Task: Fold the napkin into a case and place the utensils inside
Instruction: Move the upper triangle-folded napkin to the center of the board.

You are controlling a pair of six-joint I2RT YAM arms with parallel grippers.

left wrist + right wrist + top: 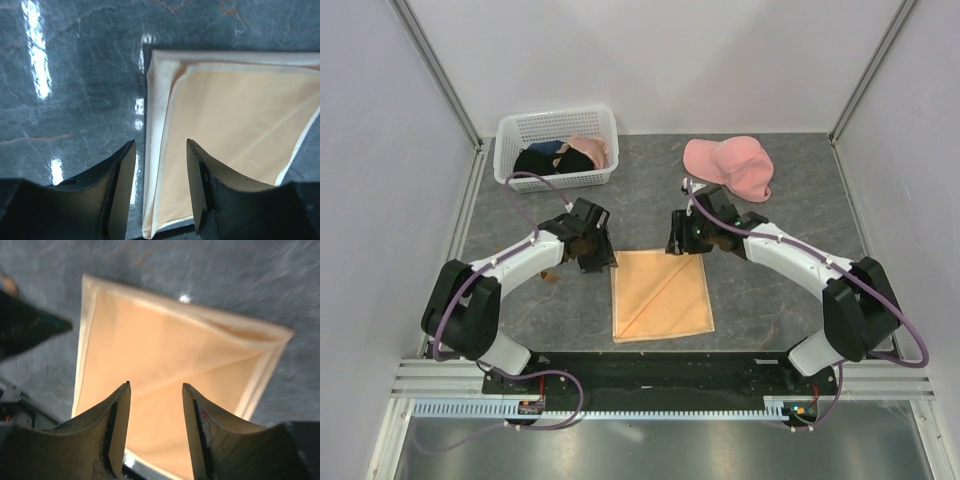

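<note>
The peach-tan napkin (662, 295) lies flat on the grey table between the arms, with a diagonal crease and doubled edges. My left gripper (604, 262) is open and empty over the napkin's far left corner. In the left wrist view the napkin (235, 115) has its left edge between the open fingers of the left gripper (160, 142). My right gripper (677, 246) is open and empty just above the napkin's far right corner. In the right wrist view the napkin (165, 340) lies below the right gripper (155, 385). A small brown piece (548, 276), perhaps a utensil, peeks out beside the left arm. The other utensils are hidden.
A white basket (555, 116) with dark and pink clothes stands at the back left. A pink cap (730, 165) lies at the back right. The arms' black base bar (650, 365) runs along the near edge. White walls enclose the table.
</note>
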